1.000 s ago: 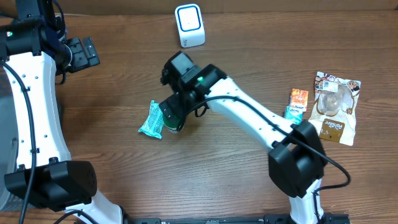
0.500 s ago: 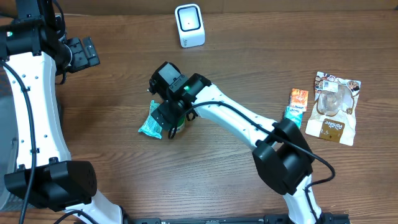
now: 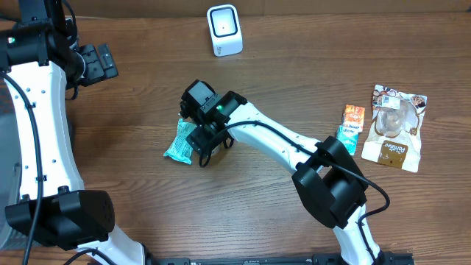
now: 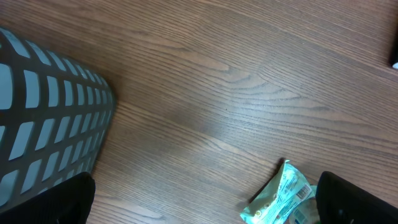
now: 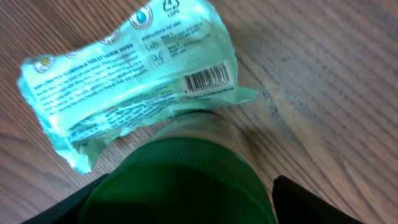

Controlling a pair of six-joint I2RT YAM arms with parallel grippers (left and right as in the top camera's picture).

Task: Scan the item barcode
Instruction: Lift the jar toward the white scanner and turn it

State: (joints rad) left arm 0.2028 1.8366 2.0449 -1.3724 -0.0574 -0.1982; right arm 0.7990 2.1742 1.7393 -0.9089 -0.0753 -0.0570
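Observation:
A clear container with a green lid (image 5: 180, 180) stands on the wooden table, touching a teal wipes packet (image 5: 124, 81) whose barcode (image 5: 208, 79) faces up. My right gripper (image 5: 186, 208) is lowered over the lid and open. One finger sits on each side of the lid, and a strip of wood shows before the right finger (image 5: 317, 202). From overhead, the right gripper (image 3: 204, 143) hides the container, beside the packet (image 3: 179, 141). The white scanner (image 3: 224, 29) stands at the back. My left gripper (image 3: 97, 62) hangs open at the far left, empty.
At the right lie a small orange sachet (image 3: 354, 115), a teal sachet (image 3: 348, 134) and a carded blister pack (image 3: 397, 126). The left wrist view shows a grey mesh basket (image 4: 43, 118) at the left and the teal packet (image 4: 280, 199) low right.
My right gripper has moved left and down over the green-lidded container, and its fingers have narrowed around the lid. The left arm has not moved.

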